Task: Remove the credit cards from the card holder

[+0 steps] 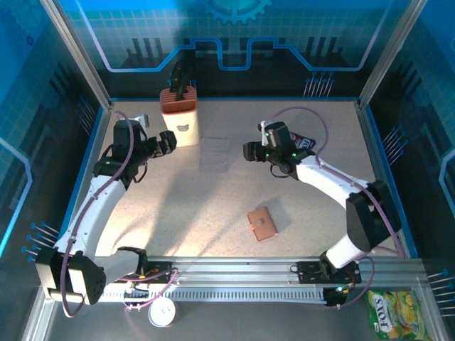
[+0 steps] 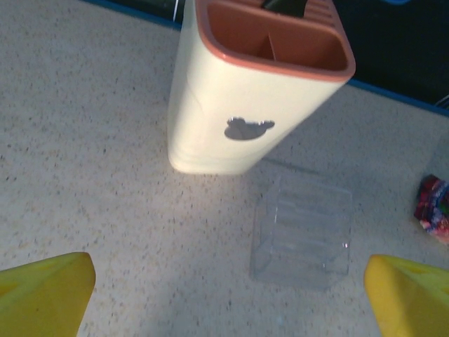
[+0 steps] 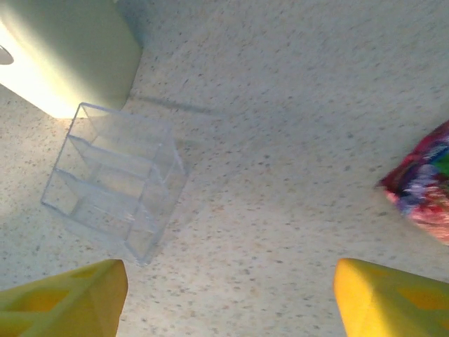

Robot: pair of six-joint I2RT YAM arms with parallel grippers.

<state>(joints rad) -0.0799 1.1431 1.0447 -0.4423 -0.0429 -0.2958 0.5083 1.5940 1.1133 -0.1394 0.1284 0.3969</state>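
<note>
You see a matt, speckled tabletop (image 3: 295,105) under a clear glossy plastic box (image 3: 112,182). Your card holder (image 1: 261,224) looks like smooth tan leather.

your top camera looks down from above and behind, near edge along the bottom of its frame, taking in the whole table (image 1: 234,192). your wrist cameras sit close over it, behind the left gripper (image 2: 228,298) and right gripper (image 3: 231,291), with fingertips (image 2: 42,295) in the lower corners. both share the clear tray (image 2: 302,235) and cream holder (image 2: 238,91); the top view has them upper centre.
</note>
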